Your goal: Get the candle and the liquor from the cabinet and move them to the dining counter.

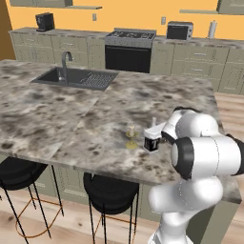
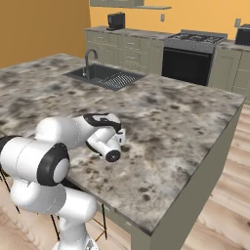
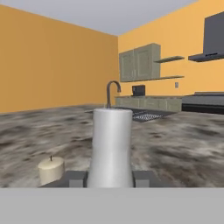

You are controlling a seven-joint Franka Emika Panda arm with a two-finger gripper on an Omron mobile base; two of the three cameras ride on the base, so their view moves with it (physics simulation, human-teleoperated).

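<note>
The scene is evenly and brightly lit, without glare; only faint shadows are cast. The rendered textures are slightly blurred throughout.

Home kitchen: stove [image 1: 129, 47], sink [image 1: 76, 77] (marble island [image 1: 47, 114]).

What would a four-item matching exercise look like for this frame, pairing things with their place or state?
Things:
1. liquor
2. candle
3. sink
4. stools

Places or states:
A. set into the dining counter, far from the arm
B. between the fingers of the gripper, standing on the marble
C. on the floor under the counter's near edge
D. free on the marble, close beside the bottle

Pairs: 1-B, 2-D, 3-A, 4-C
</note>
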